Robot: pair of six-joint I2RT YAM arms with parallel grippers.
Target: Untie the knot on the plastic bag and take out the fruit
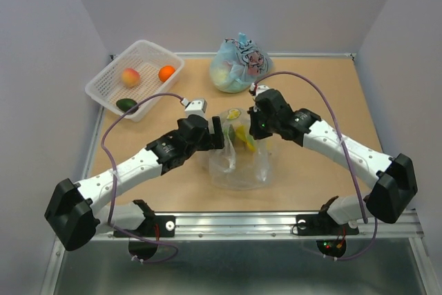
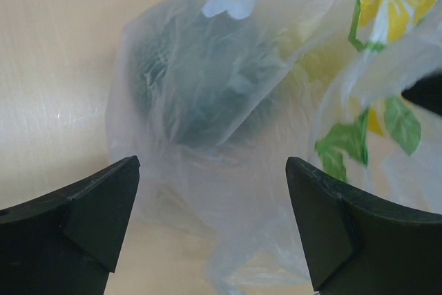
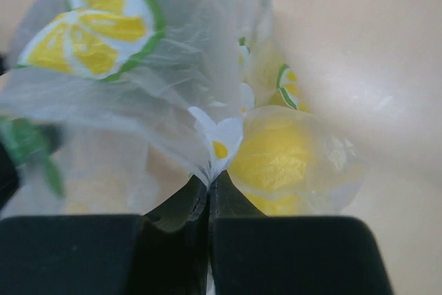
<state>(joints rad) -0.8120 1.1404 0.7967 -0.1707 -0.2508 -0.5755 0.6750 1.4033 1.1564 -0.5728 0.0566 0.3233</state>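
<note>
The see-through plastic bag (image 1: 239, 164) with lemon and flower prints lies at the table's middle. Yellow lemons (image 1: 244, 136) show through its top. My right gripper (image 1: 257, 126) is shut on a pinch of the bag's plastic (image 3: 215, 144), with a lemon (image 3: 293, 160) in the bag just right of the fingers. My left gripper (image 1: 219, 136) is open at the bag's left side. In the left wrist view the bag (image 2: 228, 191) fills the gap between the fingers (image 2: 213, 167), and a dark green round fruit (image 2: 200, 81) shows through it.
A white basket (image 1: 103, 85) at the back left holds a peach (image 1: 130, 77), an orange (image 1: 166, 72) and a dark green fruit (image 1: 126, 104). A tied light-blue cartoon-print bag (image 1: 238, 64) stands at the back middle. Grey walls close in the table.
</note>
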